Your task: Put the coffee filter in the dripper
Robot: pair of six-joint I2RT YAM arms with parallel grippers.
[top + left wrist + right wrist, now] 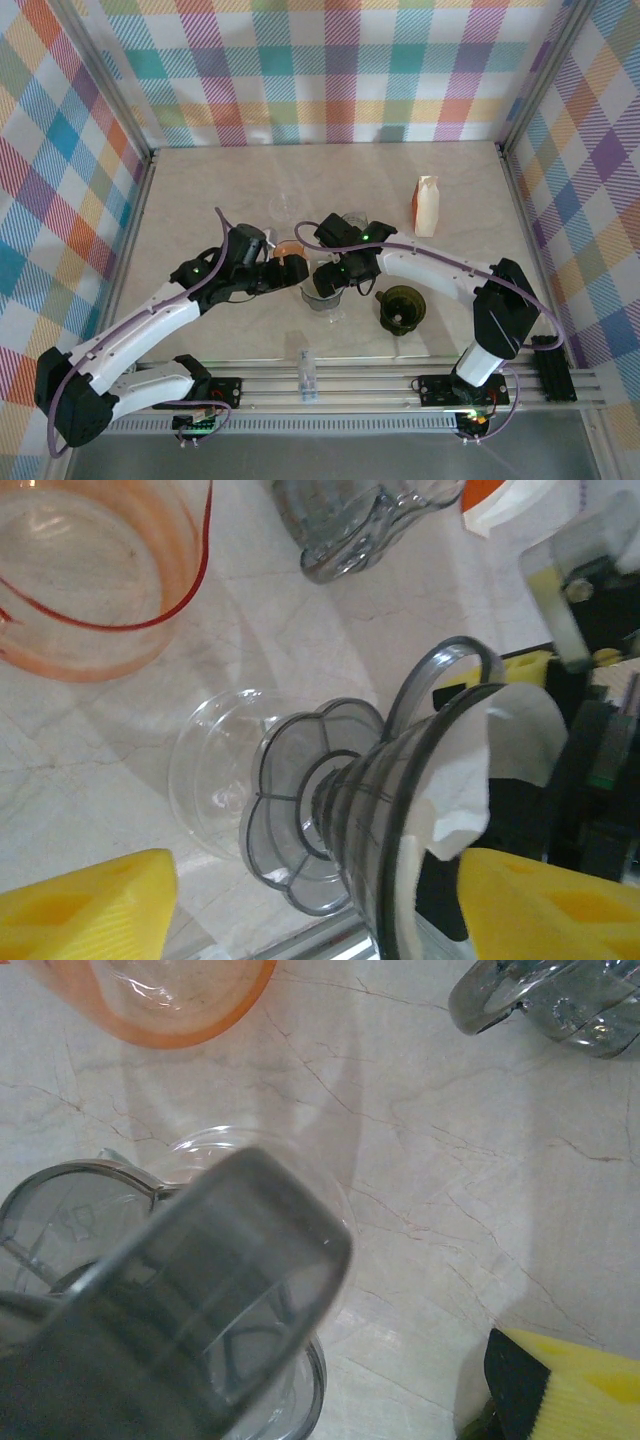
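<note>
White paper filter [520, 742] sat in the smoky grey dripper [395, 810] at mid-table, your left gripper [310, 895] stood wide around it, holding nothing, your right gripper [333, 280] gaped wide just right of it, orange cup [90, 580] lay just behind and slightly left of the dripper.

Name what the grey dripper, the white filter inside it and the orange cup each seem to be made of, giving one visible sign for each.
Dripper: probably smoky see-through plastic; glossy, with moulded ribs and petal-shaped base.
Filter: thin matt white paper; its edge folds and crumples softly.
Orange cup: likely translucent glossy plastic, though tinted glass is possible; light passes through its wall.
</note>
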